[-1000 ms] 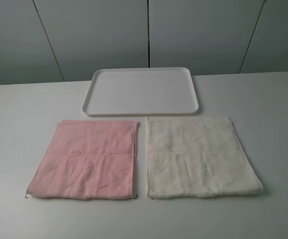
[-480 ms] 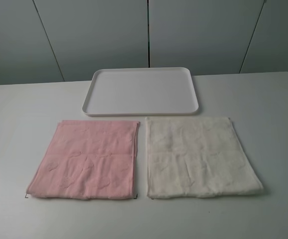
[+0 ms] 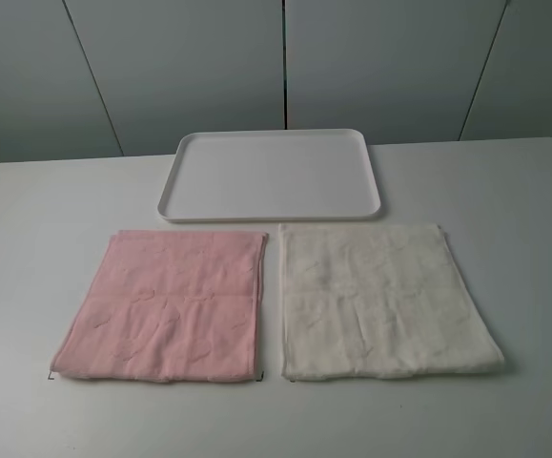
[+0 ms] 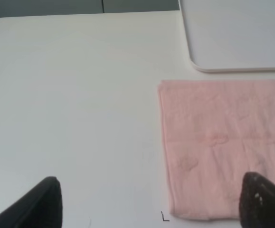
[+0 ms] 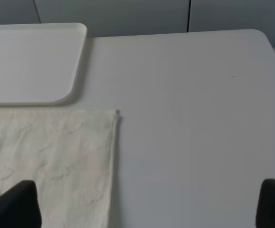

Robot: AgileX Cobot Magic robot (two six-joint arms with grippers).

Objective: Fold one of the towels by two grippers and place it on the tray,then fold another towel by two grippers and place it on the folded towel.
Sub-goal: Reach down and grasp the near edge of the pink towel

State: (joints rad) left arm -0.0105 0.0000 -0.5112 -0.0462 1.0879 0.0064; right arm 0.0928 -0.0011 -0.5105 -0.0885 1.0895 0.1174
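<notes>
Ink on the white table comes down to small black corner marks: I read one shaped like an L just off the pink towel's near corner in the left wrist view. The pink towel lies flat and unfolded on the left, pale and soft-looking, roughly square, with faint creases and a thin hem along its right edge. The cream-white towel lies flat just beside it on the right, a narrow strip of table between them, its pile fluffy and lightly rumpled. Both sit just in front of the white tray, near its low front rim but apart from it. My left gripper hangs over the table beside the pink towel, black fingers spread wide with nothing between them. My right gripper hovers by the cream towel's edge, also spread wide and gripping nothing.
</notes>
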